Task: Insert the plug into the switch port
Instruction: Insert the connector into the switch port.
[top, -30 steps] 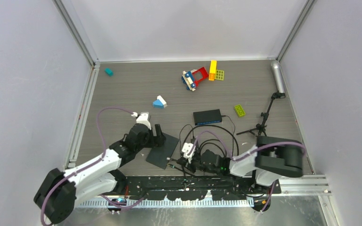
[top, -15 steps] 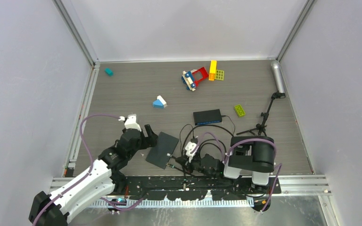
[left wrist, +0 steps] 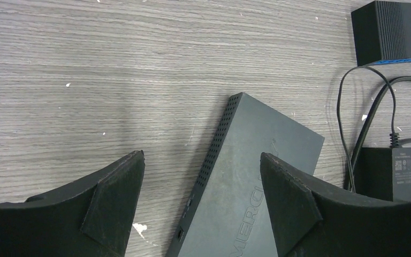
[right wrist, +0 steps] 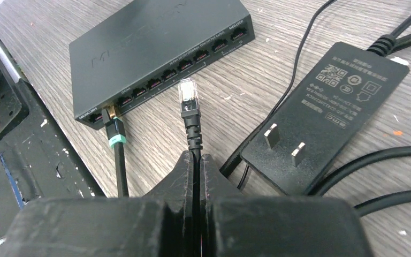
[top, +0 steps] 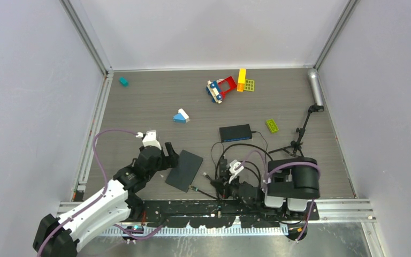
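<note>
- Looked like a robotics lab test cell.
- Plain grey walls [top: 27,80] on aluminium posts [top: 85,37] boxed in a wood-grain table [top: 150,96].
- Toy bricks [top: 226,84] and a microphone [top: 315,88] lay about as props.

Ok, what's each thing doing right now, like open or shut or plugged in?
Left gripper, open, empty, near the switch.
Right gripper, shut, holding the plug by its cable.
Plug, not inserted, pointing at the switch.
Switch, lying flat, one green-banded cable plugged in.
Power adapter, unplugged, prongs up.

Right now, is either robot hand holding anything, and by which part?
The right gripper pinches the network cable by its black cord, just behind the clear plug. The left gripper stands open, holding nothing.
</note>
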`<action>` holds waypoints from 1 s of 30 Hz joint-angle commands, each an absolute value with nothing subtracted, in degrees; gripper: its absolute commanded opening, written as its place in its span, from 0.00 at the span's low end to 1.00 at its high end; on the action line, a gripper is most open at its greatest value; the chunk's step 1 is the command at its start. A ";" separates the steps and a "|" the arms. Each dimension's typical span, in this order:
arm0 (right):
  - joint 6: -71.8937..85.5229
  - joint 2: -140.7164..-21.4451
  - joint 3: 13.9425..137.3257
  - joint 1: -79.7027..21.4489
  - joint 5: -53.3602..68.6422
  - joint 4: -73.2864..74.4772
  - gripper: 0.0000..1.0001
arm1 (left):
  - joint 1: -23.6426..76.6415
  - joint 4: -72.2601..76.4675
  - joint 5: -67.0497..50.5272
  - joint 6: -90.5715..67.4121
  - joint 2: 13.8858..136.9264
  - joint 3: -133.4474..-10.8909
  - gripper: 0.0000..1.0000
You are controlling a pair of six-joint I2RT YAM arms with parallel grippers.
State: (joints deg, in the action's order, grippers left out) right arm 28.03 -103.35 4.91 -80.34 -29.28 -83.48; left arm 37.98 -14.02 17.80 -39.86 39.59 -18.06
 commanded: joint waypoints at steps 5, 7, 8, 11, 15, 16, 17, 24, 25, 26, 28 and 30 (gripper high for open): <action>22.70 -84.55 15.20 -84.70 -37.96 -40.20 0.00 | 38.07 -9.83 16.69 -35.59 42.83 -20.30 0.84; 20.06 -82.97 15.21 -84.81 -39.00 -39.98 0.01 | 38.06 -8.21 14.79 -34.42 44.52 -20.70 0.85; 19.14 -82.59 14.80 -84.77 -39.44 -40.89 0.00 | 38.06 -7.32 13.85 -33.89 45.37 -20.88 0.86; 14.48 -82.80 15.24 -84.77 -37.07 -42.05 0.00 | 38.08 -4.49 11.61 -32.48 47.82 -21.26 0.86; 10.41 -86.13 17.14 -84.79 -31.31 -43.80 0.01 | 38.10 -1.06 10.37 -31.84 50.36 -20.89 0.87; 10.35 -87.12 17.36 -84.77 -30.75 -44.53 0.01 | 38.08 -0.41 10.15 -31.75 50.82 -20.77 0.87; 10.65 -88.09 17.55 -84.76 -30.54 -45.14 0.00 | 38.07 -0.28 9.96 -31.71 51.12 -20.58 0.87; 11.00 -93.09 16.61 -84.80 -28.86 -52.02 0.00 | 37.98 2.27 7.82 -30.74 52.76 -19.46 0.87; 10.71 -93.35 16.47 -84.80 -28.56 -52.67 0.00 | 38.04 2.62 7.14 -30.54 53.19 -19.23 0.87; 10.60 -93.54 16.55 -84.80 -28.37 -52.95 0.01 | 38.02 2.90 6.59 -30.50 53.68 -19.13 0.87; 10.43 -93.84 16.60 -84.75 -28.50 -53.17 0.01 | 37.99 2.86 5.79 -30.36 54.61 -19.12 0.87; 10.37 -93.95 16.61 -84.76 -28.65 -53.29 0.00 | 37.97 2.07 4.91 -30.41 55.14 -19.45 0.86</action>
